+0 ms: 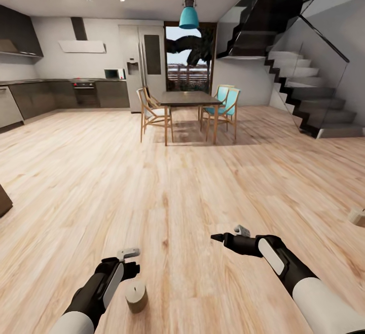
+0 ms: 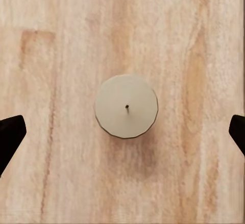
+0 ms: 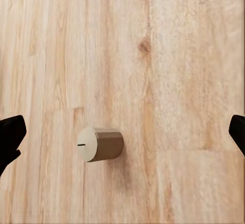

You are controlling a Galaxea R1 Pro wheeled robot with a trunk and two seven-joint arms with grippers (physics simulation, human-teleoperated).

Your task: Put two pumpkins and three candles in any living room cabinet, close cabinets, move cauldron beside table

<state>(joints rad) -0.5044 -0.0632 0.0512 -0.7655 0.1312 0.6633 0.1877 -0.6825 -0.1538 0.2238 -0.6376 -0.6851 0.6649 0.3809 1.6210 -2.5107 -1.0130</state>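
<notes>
A short tan candle (image 1: 136,296) with a pale top and a tiny wick stands on the wooden floor close in front of me. My left gripper (image 1: 132,272) hangs just above and behind it. In the left wrist view the candle (image 2: 126,106) sits centred below the left gripper (image 2: 122,132), which is open, its black fingertips (image 2: 10,134) wide apart on either side. My right gripper (image 1: 219,236) is held over bare floor to the right. The right wrist view shows a candle (image 3: 100,144) from the side, ahead of the right gripper (image 3: 122,137), also open. The pumpkins, cauldron and grey table are out of view.
A dark dining table (image 1: 190,98) with wooden chairs stands across the room, kitchen units (image 1: 66,95) lie far left and a staircase (image 1: 314,101) rises at the right. A dark brown furniture corner (image 1: 4,199) shows at the left edge, a small beige object (image 1: 357,216) at the right edge.
</notes>
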